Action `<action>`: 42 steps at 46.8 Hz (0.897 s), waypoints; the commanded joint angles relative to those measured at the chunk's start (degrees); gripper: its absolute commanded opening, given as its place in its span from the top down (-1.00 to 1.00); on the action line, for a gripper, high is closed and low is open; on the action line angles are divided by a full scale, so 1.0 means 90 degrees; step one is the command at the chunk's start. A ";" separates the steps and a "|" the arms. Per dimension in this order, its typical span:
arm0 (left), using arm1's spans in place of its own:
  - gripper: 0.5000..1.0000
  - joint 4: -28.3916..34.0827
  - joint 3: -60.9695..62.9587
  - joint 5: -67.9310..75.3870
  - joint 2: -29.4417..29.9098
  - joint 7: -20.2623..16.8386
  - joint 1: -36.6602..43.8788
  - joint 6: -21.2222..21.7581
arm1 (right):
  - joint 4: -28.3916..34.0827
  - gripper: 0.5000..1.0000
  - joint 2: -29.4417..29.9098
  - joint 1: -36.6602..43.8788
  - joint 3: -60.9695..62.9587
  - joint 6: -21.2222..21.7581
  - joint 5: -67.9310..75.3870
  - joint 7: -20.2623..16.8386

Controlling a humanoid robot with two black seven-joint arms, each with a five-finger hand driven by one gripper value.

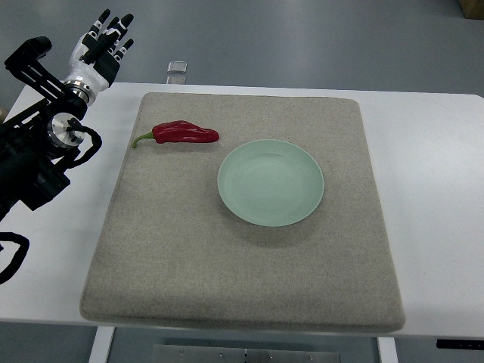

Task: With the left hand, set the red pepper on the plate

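Note:
A red pepper [184, 134] with a green stem lies on the beige mat [227, 265], its stem pointing left. To its right sits a pale green plate [271, 182], holding nothing. My left hand [108, 36] is raised at the table's far left corner, fingers spread and holding nothing, well to the upper left of the pepper. Its black arm comes in along the left edge.
The mat covers most of a white table [431, 189]. A small grey metal piece [177, 67] sits at the table's far edge above the mat. Grey floor lies beyond the table.

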 commanded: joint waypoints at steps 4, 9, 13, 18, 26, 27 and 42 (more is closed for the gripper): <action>-1.00 0.0008 0.0001 -0.0009 0.0008 0.0000 -0.0001 -0.0004 | 0.0000 -0.73 0.0000 0.0000 0.0000 0.0000 0.0000 0.0000; -1.00 0.0017 0.0001 -0.0009 0.0008 0.0000 -0.0001 -0.0004 | 0.0000 -0.73 0.0000 0.0000 0.0000 0.0000 0.0000 0.0000; -1.00 0.0017 -0.0009 -0.0019 0.0018 0.0000 -0.0001 -0.0004 | 0.0000 -0.73 0.0000 0.0000 0.0000 0.0000 0.0000 0.0000; -1.00 0.0008 -0.0009 -0.0057 0.0018 0.0000 -0.0001 -0.0004 | 0.0000 -0.73 0.0000 0.0000 0.0000 0.0000 0.0000 0.0000; -1.00 -0.0022 0.0001 -0.0019 0.0028 0.0000 0.0009 -0.0013 | 0.0000 -0.73 0.0000 0.0000 0.0000 0.0000 0.0000 0.0000; -1.00 -0.0022 0.0001 -0.0009 0.0028 0.0000 0.0009 -0.0004 | 0.0000 -0.73 0.0000 0.0000 0.0000 0.0000 0.0000 0.0000; -0.99 -0.0002 0.0001 0.0001 0.0008 0.0000 0.0009 0.0006 | 0.0000 -0.73 0.0000 0.0000 0.0000 0.0000 0.0000 0.0000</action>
